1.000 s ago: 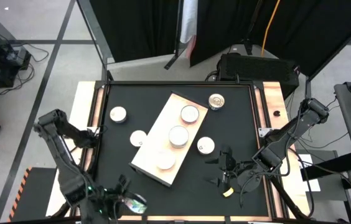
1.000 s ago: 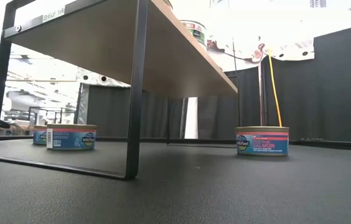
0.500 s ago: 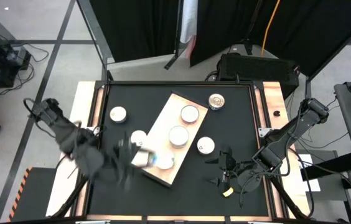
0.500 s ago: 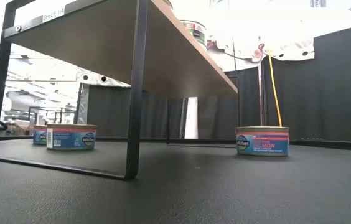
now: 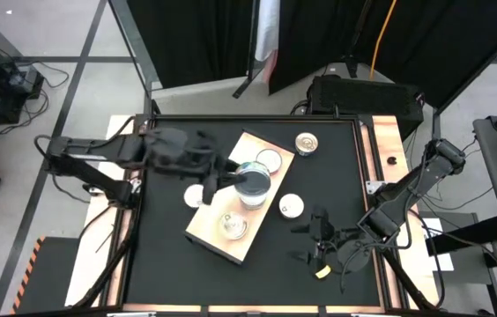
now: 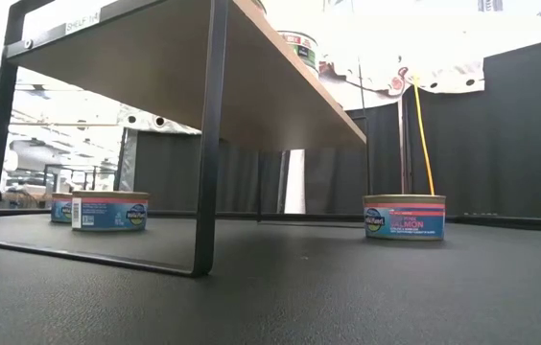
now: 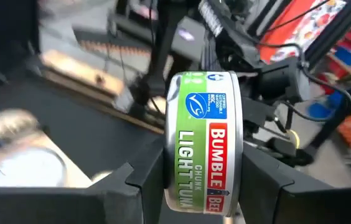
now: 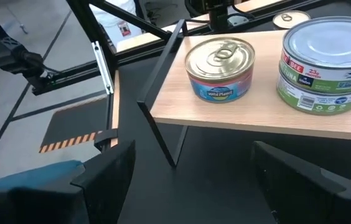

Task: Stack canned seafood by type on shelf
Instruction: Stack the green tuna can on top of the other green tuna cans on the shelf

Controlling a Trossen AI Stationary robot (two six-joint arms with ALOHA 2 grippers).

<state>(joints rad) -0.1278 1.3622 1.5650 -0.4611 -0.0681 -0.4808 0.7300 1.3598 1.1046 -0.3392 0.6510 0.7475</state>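
One tuna tin [image 7: 203, 143] clamped between left claw [image 5: 247, 180] fingers – above shelf [image 5: 204, 224] stack; right claw [image 5: 317, 239] gaping, empty

Pale matt wood shelf [image 8: 244, 115] on black metal legs; shiny metal tuna tin [image 7: 204, 143] with glossy paper label.

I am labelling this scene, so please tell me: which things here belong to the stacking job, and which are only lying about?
Belonging to the job:
- Bumble Bee chunk light tuna tin, clamped in the left gripper
- shelf
- tuna stack on the shelf
- salmon tin on the table

Only lying about:
- yellow cable
- black curtains
- right gripper, waiting open
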